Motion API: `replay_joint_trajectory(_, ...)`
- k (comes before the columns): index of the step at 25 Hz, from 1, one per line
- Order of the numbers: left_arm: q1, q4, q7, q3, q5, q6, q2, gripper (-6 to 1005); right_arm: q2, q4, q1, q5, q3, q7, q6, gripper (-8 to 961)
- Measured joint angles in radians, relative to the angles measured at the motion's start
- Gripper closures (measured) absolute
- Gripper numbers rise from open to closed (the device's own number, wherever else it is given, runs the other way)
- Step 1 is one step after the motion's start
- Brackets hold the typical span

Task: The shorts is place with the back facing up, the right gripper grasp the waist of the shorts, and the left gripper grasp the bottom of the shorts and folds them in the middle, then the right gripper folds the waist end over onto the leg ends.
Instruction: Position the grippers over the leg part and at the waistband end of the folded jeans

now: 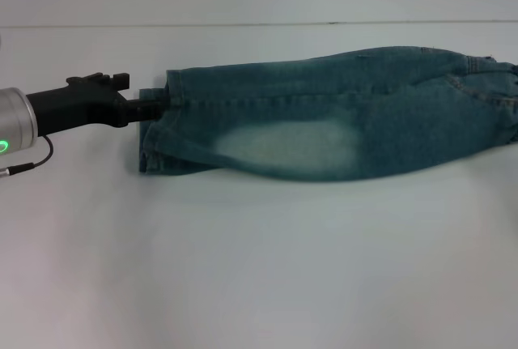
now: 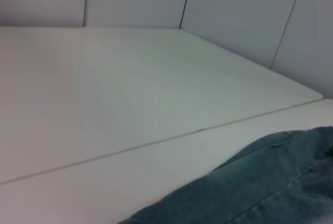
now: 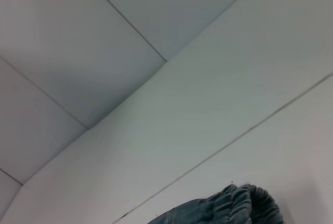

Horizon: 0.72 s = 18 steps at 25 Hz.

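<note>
The blue denim shorts (image 1: 324,126) lie across the table, folded lengthwise, with a faded pale patch facing up. Their leg ends are at the left and the gathered waist (image 1: 498,94) reaches the right edge of the head view. My left gripper (image 1: 155,107) comes in from the left at the leg hem, its dark fingers closed down on the hem's edge. The left wrist view shows only a denim corner (image 2: 260,187). The elastic waistband (image 3: 239,206) shows in the right wrist view, but the right gripper itself is out of sight.
The white table (image 1: 259,268) has a seam line (image 1: 243,25) running across its far part. A thin cable (image 1: 28,163) hangs below my left arm. Pale wall panels (image 3: 78,37) stand behind the table.
</note>
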Motion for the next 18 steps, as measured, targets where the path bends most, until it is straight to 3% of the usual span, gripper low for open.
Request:
replay_joint_trajectory(8,-0.004,0.001,-0.034,0.001,0.040,0.022,0.004,81,-0.006,0.002,0.015,0.000,-0.008,-0.053,-0.012,-4)
replay_joint_trajectory(18,-0.013,0.017,-0.088,0.021,0.062,0.061,0.005,80,-0.050,0.071,0.047,-0.050,-0.021,-0.053,0.081,-4)
